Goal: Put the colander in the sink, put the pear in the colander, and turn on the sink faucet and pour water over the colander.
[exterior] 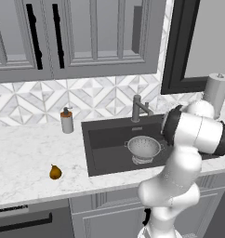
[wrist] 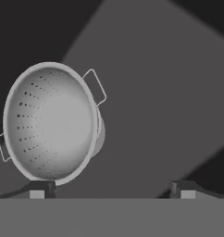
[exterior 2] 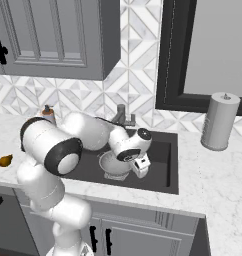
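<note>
The silver colander [exterior: 143, 148] stands upright on the floor of the dark sink [exterior: 105, 139], in front of the sink faucet [exterior: 136, 108]. In the right base view my gripper [exterior 2: 140, 167] hangs low in the sink [exterior 2: 160, 155], just right of the colander [exterior 2: 114, 166]. Seen from the hand, the colander [wrist: 51, 122] lies to the left with its two handles showing. My gripper [wrist: 113, 190] is open, its fingertips [wrist: 37, 190] wide apart with nothing between them. The golden-brown pear [exterior: 55, 172] lies on the marble counter left of the sink, also seen as the pear [exterior 2: 5, 160] at the far left.
A grey soap pump bottle [exterior: 67, 121] stands at the sink's back left corner. A paper towel roll [exterior 2: 219, 121] stands on the counter to the right. Cabinets hang above the counter, and a dark-framed window is behind the sink.
</note>
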Robot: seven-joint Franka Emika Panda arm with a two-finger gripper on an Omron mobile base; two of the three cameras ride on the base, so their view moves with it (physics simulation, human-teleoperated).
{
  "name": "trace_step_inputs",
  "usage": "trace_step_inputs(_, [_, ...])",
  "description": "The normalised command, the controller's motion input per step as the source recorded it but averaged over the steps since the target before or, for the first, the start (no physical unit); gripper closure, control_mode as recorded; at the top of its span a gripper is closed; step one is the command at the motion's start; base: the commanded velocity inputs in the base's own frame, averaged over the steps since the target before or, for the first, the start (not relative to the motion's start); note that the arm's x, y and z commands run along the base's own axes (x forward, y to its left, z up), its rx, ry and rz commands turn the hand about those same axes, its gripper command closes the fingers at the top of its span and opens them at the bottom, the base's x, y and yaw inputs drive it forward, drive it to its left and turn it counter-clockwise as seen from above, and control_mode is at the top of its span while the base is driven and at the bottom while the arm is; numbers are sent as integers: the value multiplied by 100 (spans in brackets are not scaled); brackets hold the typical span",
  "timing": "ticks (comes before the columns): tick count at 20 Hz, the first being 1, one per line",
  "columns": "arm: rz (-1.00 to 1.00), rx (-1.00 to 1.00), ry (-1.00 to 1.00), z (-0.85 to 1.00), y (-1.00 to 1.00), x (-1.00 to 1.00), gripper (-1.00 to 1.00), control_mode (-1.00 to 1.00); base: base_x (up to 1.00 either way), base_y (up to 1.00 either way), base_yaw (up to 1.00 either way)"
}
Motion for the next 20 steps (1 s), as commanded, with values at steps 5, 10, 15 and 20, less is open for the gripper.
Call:
trace_step_inputs(5, [0,-5,0,98,0,-80,-100,-100,0,0,0])
trace_step_inputs(10, [0,-8,0,91,24,-75,-100,-100,0,0,0])
trace_step_inputs(15, [0,-8,0,72,54,-87,-100,-100,0,0,0])
trace_step_inputs(20, [3,-7,1,63,96,-45,-100,-100,0,0,0])
